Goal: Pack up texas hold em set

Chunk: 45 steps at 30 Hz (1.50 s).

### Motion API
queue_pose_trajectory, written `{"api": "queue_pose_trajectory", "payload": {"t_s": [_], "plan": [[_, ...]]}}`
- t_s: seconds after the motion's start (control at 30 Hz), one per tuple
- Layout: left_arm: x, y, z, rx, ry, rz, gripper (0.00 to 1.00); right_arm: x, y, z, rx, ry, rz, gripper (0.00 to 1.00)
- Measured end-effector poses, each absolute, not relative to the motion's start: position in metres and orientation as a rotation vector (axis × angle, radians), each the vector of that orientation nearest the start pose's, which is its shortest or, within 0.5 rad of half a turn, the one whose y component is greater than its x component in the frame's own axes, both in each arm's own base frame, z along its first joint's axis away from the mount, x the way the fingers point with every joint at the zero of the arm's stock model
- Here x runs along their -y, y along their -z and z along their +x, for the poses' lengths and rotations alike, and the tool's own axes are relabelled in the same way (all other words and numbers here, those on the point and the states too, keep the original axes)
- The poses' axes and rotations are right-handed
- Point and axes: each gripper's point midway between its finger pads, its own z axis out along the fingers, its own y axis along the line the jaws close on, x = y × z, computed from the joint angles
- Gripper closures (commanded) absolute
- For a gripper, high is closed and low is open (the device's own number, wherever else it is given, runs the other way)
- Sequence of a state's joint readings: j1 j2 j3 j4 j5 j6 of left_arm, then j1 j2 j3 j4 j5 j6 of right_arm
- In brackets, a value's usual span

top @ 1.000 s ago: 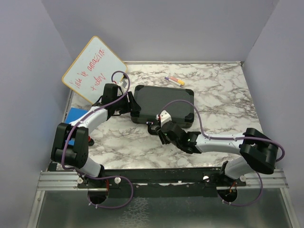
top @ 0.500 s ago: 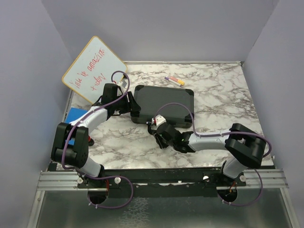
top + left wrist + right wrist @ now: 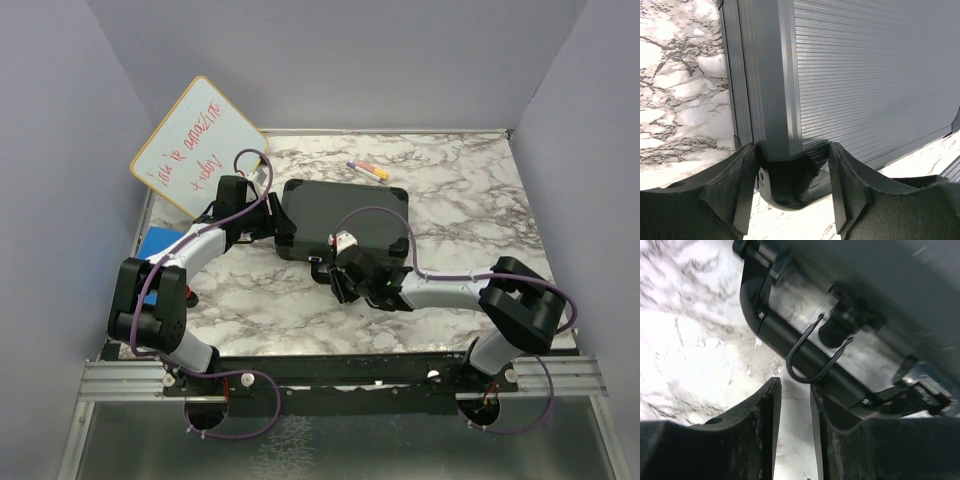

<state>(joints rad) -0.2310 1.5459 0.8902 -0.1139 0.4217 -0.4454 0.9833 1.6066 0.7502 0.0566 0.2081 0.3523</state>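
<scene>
Since the case (image 3: 345,215) lies flat on the tabletop (image 3: 470,200) with its lid down, what seems left of the packing is fastening it, and both arms are posed for that. The left fingers (image 3: 740,190) clasp the case's rounded corner, one finger on each side of it and both touching, with the ribbed lid running away beyond their tips. That hold likely keeps the case from sliding while the other side is worked. The left arm (image 3: 195,250) reaches forward with its elbow bent and its wrist turned in toward the case's side. The right fingers (image 3: 760,425) stand slightly apart with nothing between them, only bare tabletop showing in the gap. A wire latch (image 3: 807,365) hangs just beyond their tips, on the case's front edge, and is probably the next thing to press or flip. The right arm (image 3: 440,292) lies low and stretched across the tabletop, its wrist pointing at that front edge.
</scene>
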Motion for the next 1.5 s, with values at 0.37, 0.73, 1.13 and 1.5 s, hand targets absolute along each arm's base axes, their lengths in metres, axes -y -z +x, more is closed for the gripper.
{"api": "queue_pose_trajectory", "payload": {"t_s": [0.37,0.73,1.13,1.5], "plan": [[0.173,-0.091,0.351,-2.406,0.825,-0.041,0.47,-0.291,-0.073,0.281,-2.201,-0.377,-0.422,0.64],[0.173,-0.091,0.351,-2.406,0.826,-0.041,0.47,-0.288,-0.072,0.281,-2.247,-0.376,-0.34,0.61],[0.172,-0.09,0.352,-2.405,0.824,-0.027,0.26,-0.274,-0.089,0.279,-2.347,-0.371,-0.179,0.55],[0.173,-0.089,0.356,-2.383,0.824,0.004,0.1,-0.278,-0.094,0.278,-2.348,-0.442,-0.203,0.57]]}}
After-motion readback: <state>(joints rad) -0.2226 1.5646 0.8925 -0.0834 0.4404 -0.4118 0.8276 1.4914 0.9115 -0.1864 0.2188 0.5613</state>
